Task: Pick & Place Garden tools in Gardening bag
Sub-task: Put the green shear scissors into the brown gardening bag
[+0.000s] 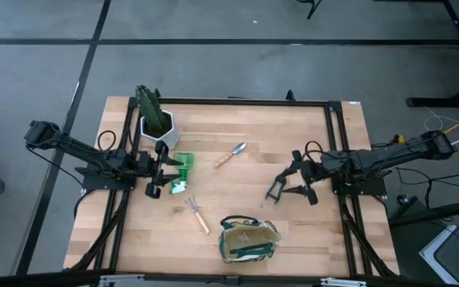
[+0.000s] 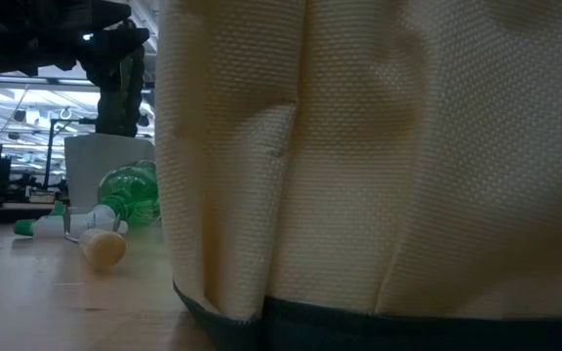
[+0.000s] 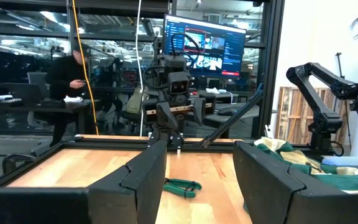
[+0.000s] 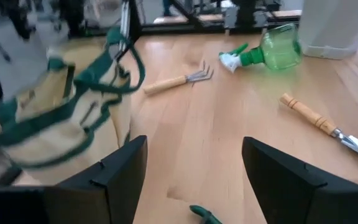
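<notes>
Overhead, the wooden table (image 1: 293,231) sits on a grey floor. From left to right: the left gripper (image 1: 159,168), jaws spread, beside the white pot (image 1: 158,125) and the green spray bottle (image 1: 181,166); the rake (image 1: 197,214); the trowel (image 1: 231,154); the gardening bag (image 1: 248,239) at the near edge; the right gripper (image 1: 290,185), jaws spread, over the pruning shears (image 1: 274,191). Only the left wrist view shows a monitor (image 3: 205,45) and a person (image 3: 65,81) behind the table.
</notes>
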Motion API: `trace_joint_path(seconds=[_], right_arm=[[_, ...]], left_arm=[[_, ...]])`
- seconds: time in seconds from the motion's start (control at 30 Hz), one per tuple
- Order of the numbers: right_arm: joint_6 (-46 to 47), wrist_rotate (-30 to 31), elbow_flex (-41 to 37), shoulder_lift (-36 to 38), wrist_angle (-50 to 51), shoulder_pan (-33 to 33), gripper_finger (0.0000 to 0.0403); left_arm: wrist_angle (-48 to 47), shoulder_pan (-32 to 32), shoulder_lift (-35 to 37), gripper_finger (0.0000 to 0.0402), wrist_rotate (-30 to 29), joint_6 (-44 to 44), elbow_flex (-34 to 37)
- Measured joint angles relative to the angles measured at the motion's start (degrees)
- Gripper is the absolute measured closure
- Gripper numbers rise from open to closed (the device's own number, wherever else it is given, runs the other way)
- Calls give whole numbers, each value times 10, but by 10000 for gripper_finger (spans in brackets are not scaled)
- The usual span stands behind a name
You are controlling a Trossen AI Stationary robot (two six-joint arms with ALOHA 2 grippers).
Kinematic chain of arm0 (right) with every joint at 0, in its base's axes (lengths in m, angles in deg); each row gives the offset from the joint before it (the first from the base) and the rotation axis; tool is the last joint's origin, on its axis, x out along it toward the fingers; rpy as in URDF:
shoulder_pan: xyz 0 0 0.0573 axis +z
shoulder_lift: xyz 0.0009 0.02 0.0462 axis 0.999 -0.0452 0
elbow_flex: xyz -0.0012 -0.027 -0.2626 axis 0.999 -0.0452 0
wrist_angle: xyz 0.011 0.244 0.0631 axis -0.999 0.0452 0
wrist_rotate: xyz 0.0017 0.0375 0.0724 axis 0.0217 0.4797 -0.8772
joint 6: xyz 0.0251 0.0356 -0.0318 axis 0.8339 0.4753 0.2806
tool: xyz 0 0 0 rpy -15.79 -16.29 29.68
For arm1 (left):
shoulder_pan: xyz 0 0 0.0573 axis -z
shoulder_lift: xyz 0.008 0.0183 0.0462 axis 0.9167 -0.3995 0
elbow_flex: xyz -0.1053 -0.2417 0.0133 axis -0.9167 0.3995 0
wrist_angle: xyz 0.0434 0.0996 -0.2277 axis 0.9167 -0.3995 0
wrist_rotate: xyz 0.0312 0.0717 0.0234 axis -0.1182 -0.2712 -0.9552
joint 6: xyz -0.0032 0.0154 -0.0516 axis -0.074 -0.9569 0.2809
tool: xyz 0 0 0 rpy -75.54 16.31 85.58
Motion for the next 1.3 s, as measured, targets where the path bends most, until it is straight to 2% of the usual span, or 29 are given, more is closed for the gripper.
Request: trace_joint_path(seconds=[0.17,0.3,0.83,1.3], right_arm=[[-97,-1,0,-27,1,0,138],[-136,-1,0,-53,0,0,138],[-144,-6,0,-130,20,0,138],[-159,-12,0,-142,102,0,138]], left_arm=[[0,0,0,219,0,0,0],[0,0,0,219,0,0,0],[0,0,0,219,0,0,0],[0,0,0,219,0,0,0]])
